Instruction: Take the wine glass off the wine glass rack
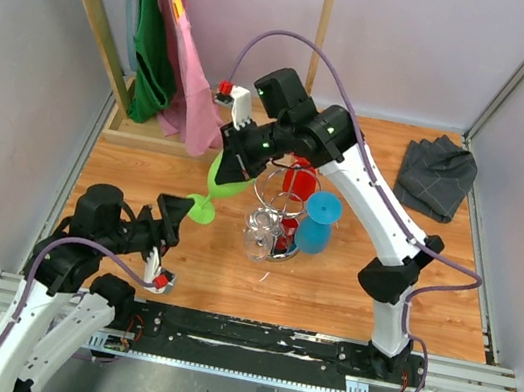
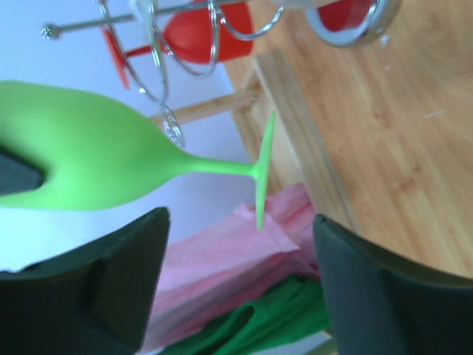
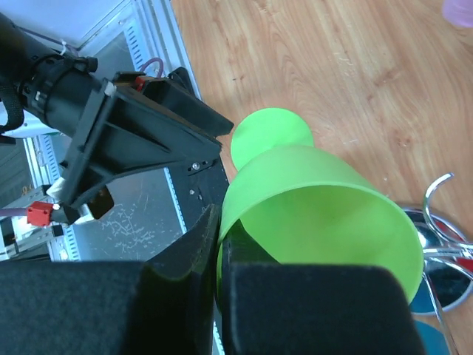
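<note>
**1 green glass beside the rack: snag and slip risk**

1 wine glass (image 1: 215, 188), green, is being held tilted by the right gripper (image 3: 219, 248), with the bowl rim being pinched tight between its fingers. The glass is being kept just left of the wine glass rack (image 1: 278, 209), foot angled down toward the left gripper (image 2: 238, 218). That one is being held wide open with nothing in it, and the glass foot is sitting just ahead of its fingers (image 2: 111, 288).

Risks, as judged:
- A thin curved wall is being gripped at the rim only, so a fast swing could be letting the glass pivot or slip.
- A chrome loop (image 2: 171, 133) is being seen very close to the bowl from the left wrist. Contact cannot be told. A sideways pull could be snagging it and tipping the rack.
- The foot could be getting clipped if the left fingers are being advanced.

Containers: the green bowl is being seen empty. 3 more are being carried by the rack: red glass (image 1: 298, 177), blue glass (image 1: 318, 221) and clear glass (image 1: 257, 236). Their contents cannot be told.
</note>
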Motion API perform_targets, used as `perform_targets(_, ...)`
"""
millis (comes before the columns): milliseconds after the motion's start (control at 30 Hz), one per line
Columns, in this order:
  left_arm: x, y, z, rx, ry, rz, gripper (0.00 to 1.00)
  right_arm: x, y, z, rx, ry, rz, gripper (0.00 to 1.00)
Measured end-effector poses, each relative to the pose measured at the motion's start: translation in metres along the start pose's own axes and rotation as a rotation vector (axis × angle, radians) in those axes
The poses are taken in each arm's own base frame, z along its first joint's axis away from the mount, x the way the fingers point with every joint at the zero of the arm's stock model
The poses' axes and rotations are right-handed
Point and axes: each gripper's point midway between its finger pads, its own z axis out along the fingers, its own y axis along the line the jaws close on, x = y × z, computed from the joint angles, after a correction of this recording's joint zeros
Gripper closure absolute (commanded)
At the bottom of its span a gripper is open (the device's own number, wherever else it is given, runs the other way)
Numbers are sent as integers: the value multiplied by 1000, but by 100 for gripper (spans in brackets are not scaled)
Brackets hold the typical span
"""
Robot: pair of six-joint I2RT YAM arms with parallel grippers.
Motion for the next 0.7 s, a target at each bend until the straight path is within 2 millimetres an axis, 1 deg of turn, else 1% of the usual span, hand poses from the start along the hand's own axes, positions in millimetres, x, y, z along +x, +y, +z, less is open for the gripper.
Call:
perform_targets(67, 3, 11, -3, -47, 18, 0, 1, 0, 1, -7, 18, -6, -3, 99)
perform_targets(167, 8, 25, -7, -105, 42, -22, 1, -6, 5, -25, 51, -48, -20, 99)
perform_targets(233, 13, 36, -10, -147, 63, -47, 1, -11, 9, -43, 76, -89, -31, 99)
perform_targets(267, 15, 41, -13, -165, 73, -58, 1, -14, 11, -55, 94, -117, -37, 99)
perform_targets(333, 20, 54, -19, -210, 96, -94, 1, -24, 9, -87, 149, -196, -44, 99)
perform_targets(400, 27, 68, -25, -250, 120, -140, 1, -37, 2, -132, 227, -314, -46, 99)
perform_targets(467, 34, 78, -29, -283, 139, -196, 1, -51, -9, -186, 328, -462, -39, 99)
perform_targets(533, 42, 87, -31, -315, 157, -279, 1, -58, -23, -241, 447, -608, -23, 99)
perform_targets(600, 51, 96, -32, -348, 175, -382, 1, -55, -40, -302, 607, -752, 9, 99)
perform_targets(633, 58, 102, -32, -373, 185, -455, 1, -52, -47, -323, 672, -795, 25, 99)
perform_targets(700, 73, 117, -33, -428, 207, -610, 1, -40, -68, -355, 799, -842, 75, 99)
